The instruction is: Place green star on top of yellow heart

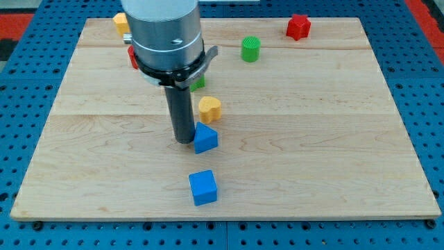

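A yellow block (pixel 209 108), seemingly the heart, lies near the board's middle. A green block (pixel 199 82), probably the star, peeks out just above it and is mostly hidden behind the arm's grey body. My tip (pixel 184 141) rests on the board below and left of the yellow block. It is right against the left side of a blue triangular block (pixel 206 139).
A blue cube (pixel 203 187) lies toward the view's bottom. A green cylinder (pixel 250 49) and a red star-like block (pixel 298 26) sit near the top right. A yellow block (pixel 121 22) and a partly hidden red block (pixel 131 57) are at top left. The wooden board (pixel 333 153) lies on a blue pegboard.
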You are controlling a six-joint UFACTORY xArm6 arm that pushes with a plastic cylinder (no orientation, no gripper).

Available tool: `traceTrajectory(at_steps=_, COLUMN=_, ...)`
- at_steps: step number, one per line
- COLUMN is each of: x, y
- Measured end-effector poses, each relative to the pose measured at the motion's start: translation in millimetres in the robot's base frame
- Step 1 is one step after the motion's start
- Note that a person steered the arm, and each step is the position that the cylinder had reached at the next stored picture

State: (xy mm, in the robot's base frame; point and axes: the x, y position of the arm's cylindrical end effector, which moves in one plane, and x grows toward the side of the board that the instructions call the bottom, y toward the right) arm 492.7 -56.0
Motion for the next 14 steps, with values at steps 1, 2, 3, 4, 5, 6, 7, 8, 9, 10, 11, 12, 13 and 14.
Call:
traceTrajectory(at_steps=1, x=-0.5, y=-11.2)
traceTrajectory(at_steps=2, x=-8.1, y=-56.0)
traceTrajectory(at_steps=3, x=-19.1, y=-72.9)
traceTrajectory(at_steps=4, x=-24.9, y=-78.9)
traceTrajectory(at_steps=5, x=-30.1, y=-83.6)
traceTrajectory(at_steps=6, x=-70.7, y=-124.6)
traceTrajectory(at_steps=7, x=-142.0, y=-166.0)
traceTrajectory(at_steps=8, x=-181.4, y=-170.7)
traceTrajectory(at_steps=9, x=-191.7, y=-176.2)
traceTrajectory(at_steps=10, x=-191.4, y=-195.7)
traceTrajectory(at_steps=11, x=-195.1, y=-223.6)
traceTrajectory(at_steps=12, x=-181.7, y=-183.3)
traceTrajectory(at_steps=13, x=-145.2, y=-183.5)
traceTrajectory(at_steps=14, x=-131.6, y=-127.1)
